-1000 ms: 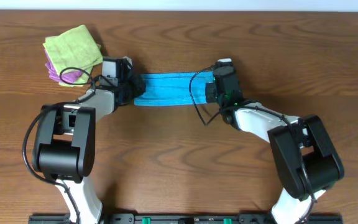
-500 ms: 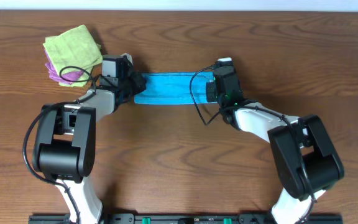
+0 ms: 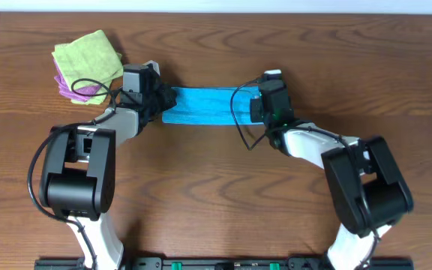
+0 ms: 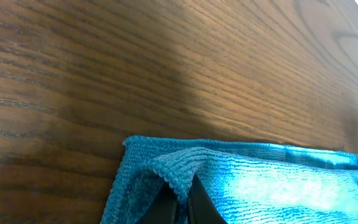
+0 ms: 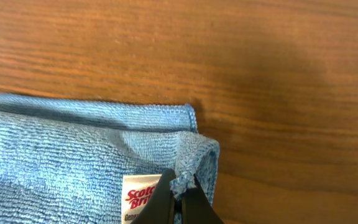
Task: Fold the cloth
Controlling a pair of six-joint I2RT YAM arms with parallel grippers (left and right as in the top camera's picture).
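1. Where the overhead view looks down on the wooden table (image 3: pixel 201 187), the cloth (image 3: pixel 208 106) lies as a long sky-blue band across the far middle, spanning the gap between the two arms.
2. The left gripper (image 3: pixel 162 105) sits at the band's left end. In its wrist view the two dark fingers (image 4: pixel 201 208) are pressed together, with a raised fold at the cloth's corner pinched between them.
3. The right gripper (image 3: pixel 256 103) sits at the band's right end. Its wrist view shows the fingers closed on a puckered corner of the cloth, just beside a white label (image 5: pixel 140 198) with red lettering.
4. In both wrist views a hemmed edge of the cloth lies flat on the wood beyond the pinched corner, so the pinched part rides above a lower layer.
5. A light green cloth (image 3: pixel 88 58) rests crumpled at the far left of the table, on top of a purple cloth (image 3: pixel 81 91) whose edge shows beneath it. Both lie near the left gripper and apart from the blue band.
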